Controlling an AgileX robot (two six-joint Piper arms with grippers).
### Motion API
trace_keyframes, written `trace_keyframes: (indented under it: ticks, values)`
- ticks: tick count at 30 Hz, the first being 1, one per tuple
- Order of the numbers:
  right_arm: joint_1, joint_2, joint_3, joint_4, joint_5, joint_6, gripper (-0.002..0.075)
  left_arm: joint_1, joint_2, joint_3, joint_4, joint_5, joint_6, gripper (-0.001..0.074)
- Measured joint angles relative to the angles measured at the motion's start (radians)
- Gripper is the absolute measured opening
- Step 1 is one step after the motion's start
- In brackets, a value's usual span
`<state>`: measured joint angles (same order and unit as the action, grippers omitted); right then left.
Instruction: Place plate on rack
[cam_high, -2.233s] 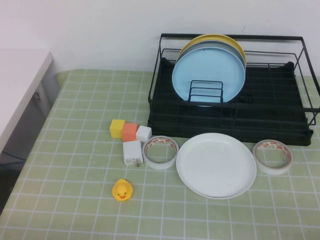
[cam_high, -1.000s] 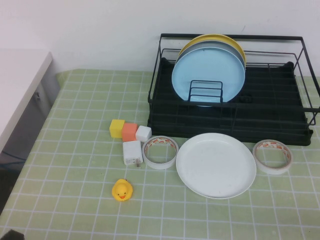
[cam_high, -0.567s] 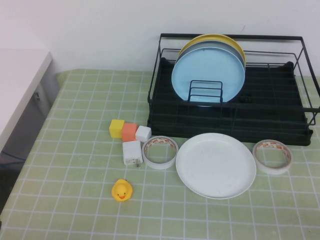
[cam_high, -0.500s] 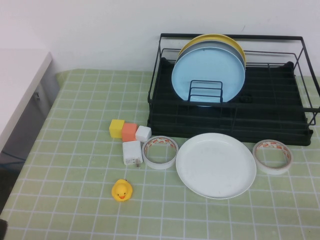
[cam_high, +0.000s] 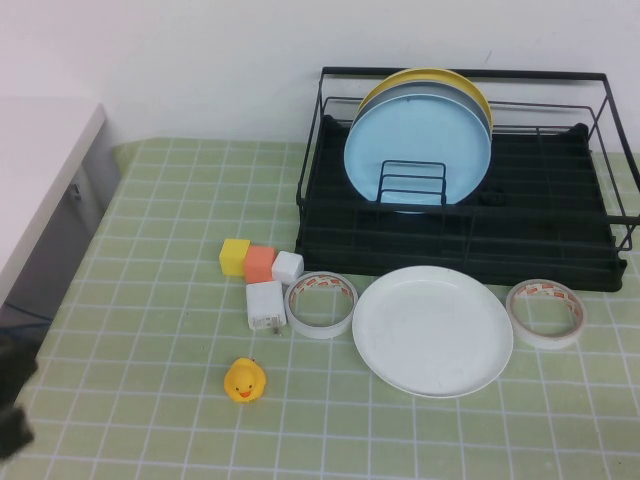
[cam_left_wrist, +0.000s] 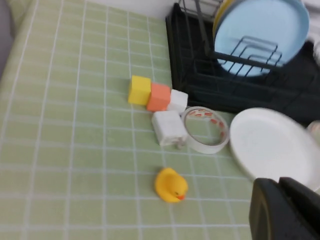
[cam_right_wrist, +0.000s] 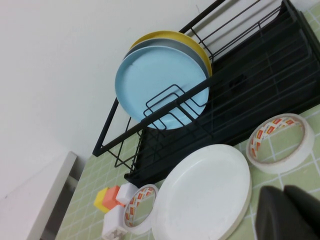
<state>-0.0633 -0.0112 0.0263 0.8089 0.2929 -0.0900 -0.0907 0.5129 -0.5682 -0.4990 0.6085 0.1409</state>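
we see the plate (cam_high: 432, 330) lying flat on the bench (cam_high: 150, 400), just in front of the rack (cam_high: 560, 245) and outside it. the rack sits at the far right of the bench against the wall; a light blue plate (cam_high: 418, 150) stands upright in its dividers, with a grey plate (cam_high: 385, 97) and a yellow plate (cam_high: 440, 80) stacked behind it. 1 tape roll (cam_high: 322, 304) lies just left of the plate, a 2nd tape roll (cam_high: 545, 312) just right of it. left of the first roll we note a white charger block (cam_high: 265, 305), and behind that a yellow cube (cam_high: 235, 257), an orange cube (cam_high: 260, 264) and a white cube (cam_high: 287, 267) in a row, touching. a rubber duck (cam_high: 245, 380) sits nearer us, apart.

left end effector (cam_left_wrist: 285, 212): dark body at the frame edge in its wrist view, above the bench near the plate's side; it is shut and empty. right end effector (cam_right_wrist: 290, 212): dark body at the frame corner in its wrist view, near the 2nd tape roll; it is likewise shut and empty.
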Motion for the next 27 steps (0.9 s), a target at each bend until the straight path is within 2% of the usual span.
trace_keyframes:
  ticks: [6, 10, 21, 24, 27]
  values:
    - [0.0, 0.0, 0.0, 0.0, 0.016, -0.019, 0.0009, -0.013, 0.318, -0.236, 0.008, 0.09, 0.167, -0.0001]
    - [0.0, 0.0, 0.0, 0.001, 0.018, -0.025, 0.0009, -0.113, 0.515, -0.336, 0.102, 0.1, 0.175, -0.0001]
    - [0.0, 0.0, 0.0, 0.007, 0.018, -0.047, 0.0009, -0.465, 0.955, -0.58, 0.517, 0.108, -0.141, -0.0001]
    - [0.0, 0.0, 0.0, 0.011, 0.018, -0.063, 0.0009, -0.53, 1.062, -0.651, 0.606, 0.125, -0.239, 0.0]
    - [0.0, 0.0, 0.0, 0.017, 0.018, -0.072, 0.0009, -0.558, 1.173, -0.739, 0.607, 0.179, -0.297, 0.0029]
